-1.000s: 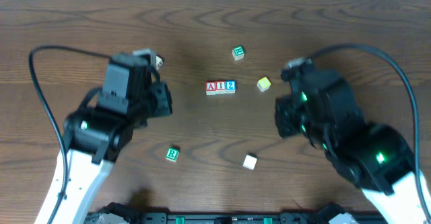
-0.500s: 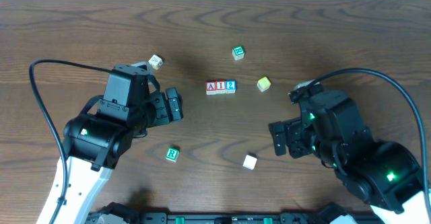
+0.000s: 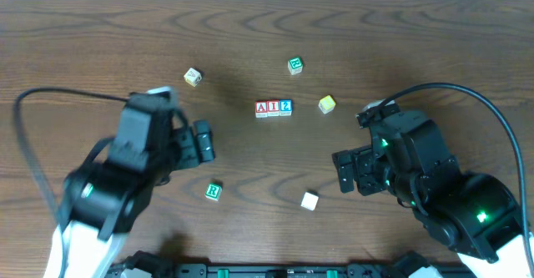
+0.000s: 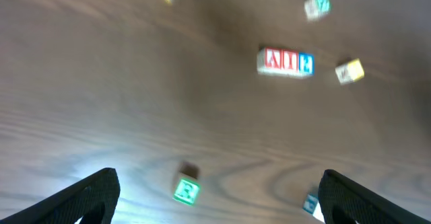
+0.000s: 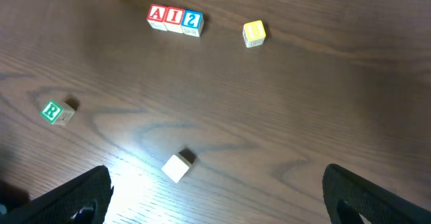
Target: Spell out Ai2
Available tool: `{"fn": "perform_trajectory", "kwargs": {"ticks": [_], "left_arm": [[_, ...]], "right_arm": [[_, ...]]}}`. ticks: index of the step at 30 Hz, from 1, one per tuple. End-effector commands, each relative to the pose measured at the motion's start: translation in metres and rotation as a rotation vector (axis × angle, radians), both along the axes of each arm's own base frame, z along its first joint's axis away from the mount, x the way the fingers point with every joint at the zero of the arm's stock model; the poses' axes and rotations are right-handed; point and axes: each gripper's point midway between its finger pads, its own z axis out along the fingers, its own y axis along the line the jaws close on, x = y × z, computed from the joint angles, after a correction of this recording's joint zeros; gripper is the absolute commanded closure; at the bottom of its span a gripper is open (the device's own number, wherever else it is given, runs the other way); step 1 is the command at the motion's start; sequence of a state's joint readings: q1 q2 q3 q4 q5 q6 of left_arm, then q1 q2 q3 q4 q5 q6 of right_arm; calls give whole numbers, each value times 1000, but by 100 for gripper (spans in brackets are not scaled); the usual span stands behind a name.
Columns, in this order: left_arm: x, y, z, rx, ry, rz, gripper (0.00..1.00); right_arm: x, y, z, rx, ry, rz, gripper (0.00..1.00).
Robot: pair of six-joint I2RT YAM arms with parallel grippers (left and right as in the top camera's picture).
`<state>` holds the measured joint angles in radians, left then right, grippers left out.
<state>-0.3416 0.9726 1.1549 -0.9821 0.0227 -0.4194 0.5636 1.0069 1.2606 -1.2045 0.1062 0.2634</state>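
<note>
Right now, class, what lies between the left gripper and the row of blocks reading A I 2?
Nothing: only bare table separates the left gripper from the A I 2 row, as the overhead view shows.

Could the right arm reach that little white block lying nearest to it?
Probably yes. The small white wooden cube lies alone on the dark wooden table, just ahead of the right hand. That hand is open and empty, and nothing stands between them.

Eight blocks (image 3: 274,107), two arms (image 3: 113,190)
</note>
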Motion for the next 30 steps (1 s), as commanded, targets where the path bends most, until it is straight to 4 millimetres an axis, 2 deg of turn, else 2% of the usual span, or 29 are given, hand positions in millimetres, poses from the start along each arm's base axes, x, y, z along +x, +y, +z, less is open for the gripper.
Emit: {"fn": "perform_trajectory", "kwargs": {"ticks": [1,3,5,7,11,16,21,25,30], "left_arm": [[-8,30,31,137,-192,-19,5],[-18,46,41,181,-290,-29,5],[-27,62,38,229,-360,-23,4],[-32,71,29,265,-400,-26,5],[-40,82,-3,302,-446,-10,5],[-44,77,-53,270,-493,-26,4],[-43,71,-87,246,-488,-54,5],[-42,69,-109,222,-472,-50,5],[-40,70,-126,213,-469,-42,5]], "right_arm": [[-1,1,-2,-3,4,-4,1],[-1,1,-2,-3,4,-4,1],[-1,1,-2,-3,4,-4,1],[-1,1,-2,-3,4,-4,1],[-1,1,-2,-3,4,-4,1],[-1,1,-2,-3,4,-4,1],[-1,1,-2,-3,4,-4,1],[-1,1,-2,-3,4,-4,1],[-1,1,-2,-3,3,-4,1]]}}
